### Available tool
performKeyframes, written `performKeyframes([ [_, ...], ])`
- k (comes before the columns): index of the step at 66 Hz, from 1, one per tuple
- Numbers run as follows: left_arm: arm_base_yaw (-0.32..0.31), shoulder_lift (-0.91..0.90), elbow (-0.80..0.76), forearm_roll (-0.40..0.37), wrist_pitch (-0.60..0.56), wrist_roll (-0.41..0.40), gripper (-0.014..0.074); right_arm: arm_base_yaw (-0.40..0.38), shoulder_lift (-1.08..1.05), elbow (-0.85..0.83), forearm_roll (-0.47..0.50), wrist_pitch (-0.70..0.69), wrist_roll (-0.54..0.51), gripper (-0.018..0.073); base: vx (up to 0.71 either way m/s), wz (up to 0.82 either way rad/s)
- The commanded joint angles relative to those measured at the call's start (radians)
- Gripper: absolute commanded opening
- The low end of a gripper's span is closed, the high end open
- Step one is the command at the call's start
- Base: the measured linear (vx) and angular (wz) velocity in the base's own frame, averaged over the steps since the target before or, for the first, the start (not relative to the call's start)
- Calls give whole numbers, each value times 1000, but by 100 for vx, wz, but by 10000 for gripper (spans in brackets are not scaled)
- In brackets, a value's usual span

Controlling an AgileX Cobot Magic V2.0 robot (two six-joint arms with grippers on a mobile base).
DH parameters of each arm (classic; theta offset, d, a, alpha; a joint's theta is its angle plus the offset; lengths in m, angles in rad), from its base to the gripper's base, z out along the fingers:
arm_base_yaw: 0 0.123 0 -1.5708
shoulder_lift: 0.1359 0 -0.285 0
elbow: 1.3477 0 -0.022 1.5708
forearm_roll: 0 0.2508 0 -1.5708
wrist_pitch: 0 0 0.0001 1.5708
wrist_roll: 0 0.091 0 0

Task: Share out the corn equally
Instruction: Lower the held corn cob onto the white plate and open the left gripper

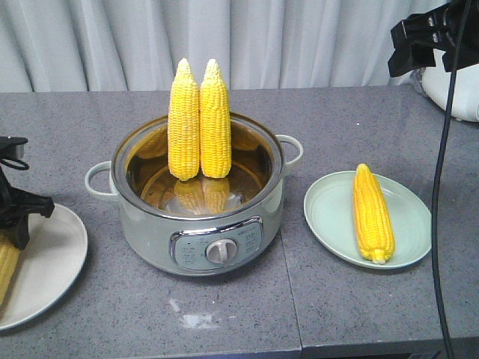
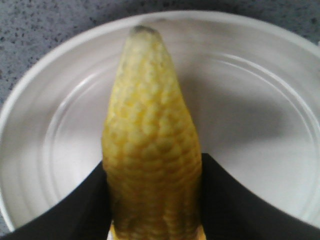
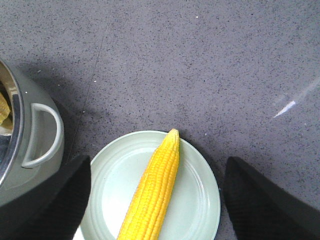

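Now, the grey speckled tabletop [image 1: 352, 127] fills the scene, and the silver electric pot [image 1: 150, 224] sits at its middle, dial facing front. To the pot's left lies a white plate [image 1: 52, 262]; to its right, just beside the handle, a pale green plate [image 1: 329, 206]. Two corn cobs [image 1: 184, 123] [image 1: 215, 123] stand upright in the pot, side by side and touching, tips up. A third cob [image 1: 373, 215] lies flat on the green plate. The left gripper [image 1: 13, 232] is clamped around a fourth cob [image 2: 150, 140], its tip out over the white plate; whether it touches the plate can't be told. The right gripper [image 1: 410, 46] hangs high above the green plate, fingers [image 3: 255, 195] spread wide, nothing between them.
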Motion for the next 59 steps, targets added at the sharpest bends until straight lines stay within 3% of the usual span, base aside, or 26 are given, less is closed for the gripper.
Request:
performKeyframes([
  [1, 11, -19, -27, 11, -13, -1, 229, -3, -44, -30, -3, 15, -1, 540, 0, 0],
  [35, 11, -18, -27, 2, -41, 25, 402, -3, -44, -30, -3, 15, -1, 540, 0, 0],
  [59, 11, -27, -67, -30, -8, 20, 432, -3, -44, -30, -3, 15, -1, 540, 0, 0],
])
